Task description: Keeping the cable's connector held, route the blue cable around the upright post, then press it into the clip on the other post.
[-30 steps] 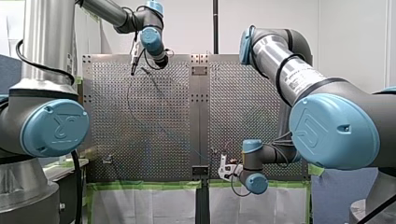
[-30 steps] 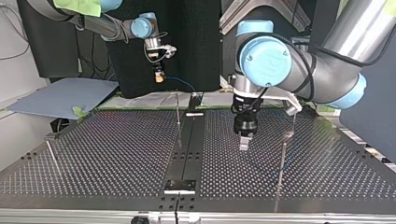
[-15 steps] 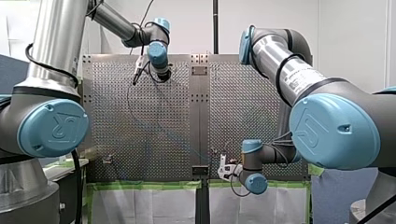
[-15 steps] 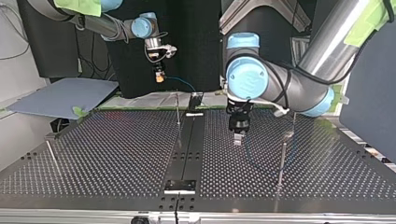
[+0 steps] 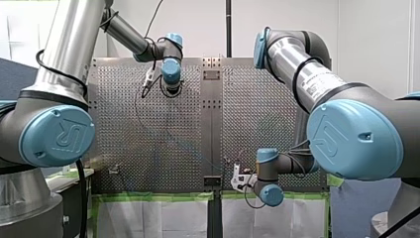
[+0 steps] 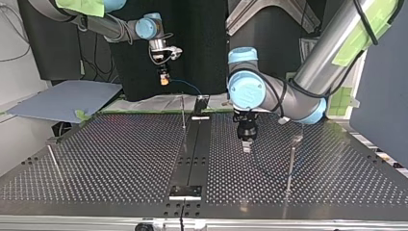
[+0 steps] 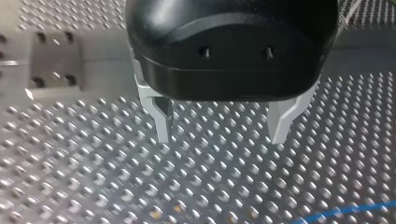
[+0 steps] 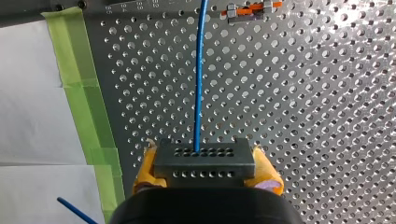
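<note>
My right gripper (image 8: 205, 163) is shut on the black connector (image 8: 204, 170), clamped between its yellow pads (image 8: 145, 170). The blue cable (image 8: 200, 74) leaves the connector and runs ahead over the perforated plate toward a small clip with orange parts (image 8: 247, 8). In the top view this gripper (image 6: 164, 80) hangs beyond the table's far edge, with the cable (image 6: 188, 87) trailing toward the view's right. My left gripper (image 7: 222, 135) is open, its metal fingers (image 7: 162, 119) empty just above the plate. In the top view it (image 6: 247, 145) hovers between a thin upright post (image 6: 183, 113) and a post with a clip (image 6: 291, 161).
A third thin post (image 6: 54, 162) stands near the top view's left edge. A raised central rail (image 6: 192, 154) divides the perforated table. Green tape (image 8: 88, 102) and white sheeting line the table's edge by my right gripper. A stretch of blue cable (image 7: 348, 212) lies ahead of my left gripper.
My left arm has swung its wrist toward the top view's left and slightly farther back, its gripper staying open over the plate. My right gripper has kept still on the connector.
</note>
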Controlling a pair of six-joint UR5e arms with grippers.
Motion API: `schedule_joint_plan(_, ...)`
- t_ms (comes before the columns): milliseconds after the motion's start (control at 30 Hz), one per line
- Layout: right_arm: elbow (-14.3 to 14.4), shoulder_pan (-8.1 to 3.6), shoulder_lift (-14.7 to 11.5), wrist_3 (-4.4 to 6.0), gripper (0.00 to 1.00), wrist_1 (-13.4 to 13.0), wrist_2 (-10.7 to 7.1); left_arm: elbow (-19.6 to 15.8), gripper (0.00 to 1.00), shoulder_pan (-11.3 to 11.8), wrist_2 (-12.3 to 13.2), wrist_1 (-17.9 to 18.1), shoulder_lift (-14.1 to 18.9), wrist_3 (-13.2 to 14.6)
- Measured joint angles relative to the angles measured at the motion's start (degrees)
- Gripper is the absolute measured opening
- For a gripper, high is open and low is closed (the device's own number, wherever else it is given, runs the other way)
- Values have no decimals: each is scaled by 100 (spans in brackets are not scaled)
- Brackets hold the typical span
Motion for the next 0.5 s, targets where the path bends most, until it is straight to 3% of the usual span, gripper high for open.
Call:
schedule_joint_plan(300, 0, -2, 0, 1, 0, -9, -4, 0, 99, 73, -286, 462, -118, 149)
schedule_joint_plan(500, 0, -1, 0, 1, 0, -10, -4, 6, 99, 124, -310, 740, -146, 227)
